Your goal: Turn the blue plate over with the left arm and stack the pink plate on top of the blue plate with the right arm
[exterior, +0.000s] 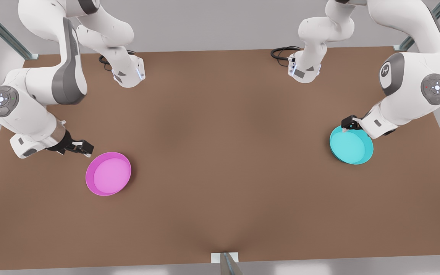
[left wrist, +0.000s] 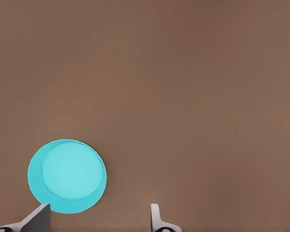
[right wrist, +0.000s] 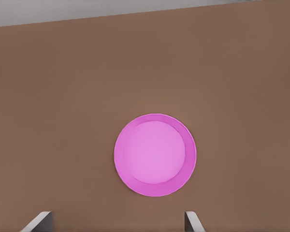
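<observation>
I have two arms, and they reach over a brown table. In the front view, going from the left side to the right side, my right gripper comes first. It is high over the table, near the table's left edge, and it points at the pink plate. The gripper is well above the plate, and I see a big gap between them. In my right wrist view the two fingers are wide apart, with nothing in between, and the pink plate sits out in front of them. The pink plate lies flat on the table with its open side up. It is in the left part of the table, closer to the near edge than the far edge. The middle of the table is bare. Far over by the right edge is the blue plate, open side up too. My left gripper is well above it. In my left wrist view those fingers are apart, and the blue plate shows up near one of them.
</observation>
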Available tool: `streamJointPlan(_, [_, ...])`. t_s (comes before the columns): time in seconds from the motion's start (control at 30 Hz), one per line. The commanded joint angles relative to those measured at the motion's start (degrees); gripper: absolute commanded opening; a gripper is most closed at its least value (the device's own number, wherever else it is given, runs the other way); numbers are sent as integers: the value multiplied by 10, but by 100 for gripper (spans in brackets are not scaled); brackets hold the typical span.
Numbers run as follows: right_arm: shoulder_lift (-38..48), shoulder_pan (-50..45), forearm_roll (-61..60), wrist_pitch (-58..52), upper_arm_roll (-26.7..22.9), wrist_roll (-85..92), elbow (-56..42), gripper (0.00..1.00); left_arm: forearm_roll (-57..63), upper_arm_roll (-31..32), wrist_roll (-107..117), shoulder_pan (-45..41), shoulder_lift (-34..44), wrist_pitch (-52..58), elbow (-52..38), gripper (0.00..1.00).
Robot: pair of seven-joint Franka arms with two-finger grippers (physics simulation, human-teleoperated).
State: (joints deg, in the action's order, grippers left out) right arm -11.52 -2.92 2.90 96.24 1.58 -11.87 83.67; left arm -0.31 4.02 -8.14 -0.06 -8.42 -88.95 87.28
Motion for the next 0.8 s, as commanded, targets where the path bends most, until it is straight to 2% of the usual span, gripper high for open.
streamJointPlan(0.0, [0,0,0,0,0,0,0,100,0,0,0,0,0,0,-4,100])
streamJointPlan(0.13, [-3,0,0,0,-1,1,0,100,0,0,1,0,-9,0,-8,100])
streamJointPlan(0.27, [-4,0,0,0,0,0,0,100,-42,-14,2,4,-58,2,1,100])
streamJointPlan(0.47, [-17,0,13,-5,1,0,0,100,-90,-109,-24,8,-61,-135,161,97])
streamJointPlan(0.6, [-19,-4,14,-11,0,2,-12,100,-110,-173,-92,10,-79,-157,192,97])
streamJointPlan(0.63, [-16,-4,9,-53,1,2,-24,100,-125,-194,-117,11,-86,-156,193,97])
streamJointPlan(0.67, [-19,-6,-6,-144,3,-3,-49,100,-137,-213,-146,12,-95,-156,194,97])
streamJointPlan(0.77, [-18,-2,-5,-236,-5,-4,-72,100,-159,-232,-217,51,-121,-157,193,97])
